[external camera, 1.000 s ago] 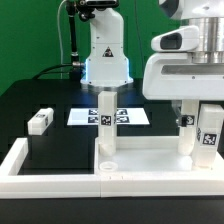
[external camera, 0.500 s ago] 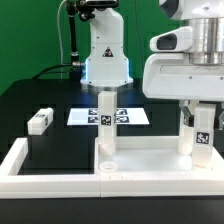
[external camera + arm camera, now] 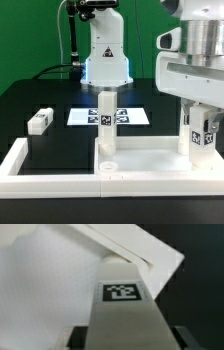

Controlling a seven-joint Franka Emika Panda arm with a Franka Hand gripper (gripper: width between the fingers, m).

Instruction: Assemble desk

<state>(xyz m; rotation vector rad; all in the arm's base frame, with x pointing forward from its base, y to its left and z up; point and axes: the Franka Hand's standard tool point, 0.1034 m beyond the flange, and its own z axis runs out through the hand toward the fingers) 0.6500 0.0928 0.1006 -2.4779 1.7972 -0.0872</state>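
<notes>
The desk top (image 3: 150,160) is a white tray lying at the front of the black table. One white leg (image 3: 106,125) stands upright on its left part. A second upright leg (image 3: 186,138) shows at its right end. My gripper (image 3: 200,125) is shut on another tagged leg (image 3: 206,140), held upright in the top's right corner. In the wrist view the held leg (image 3: 125,314) fills the middle between my dark fingers (image 3: 85,336), with the top's raised rim corner (image 3: 150,255) beyond it. A loose leg (image 3: 40,121) lies on the table at the exterior view's left.
Long white bars (image 3: 50,182) border the table's front and left side (image 3: 18,155). The marker board (image 3: 85,116) lies flat behind the upright leg. The robot's white base (image 3: 105,55) stands at the back.
My gripper has turned in place with the leg. The other parts have not moved.
</notes>
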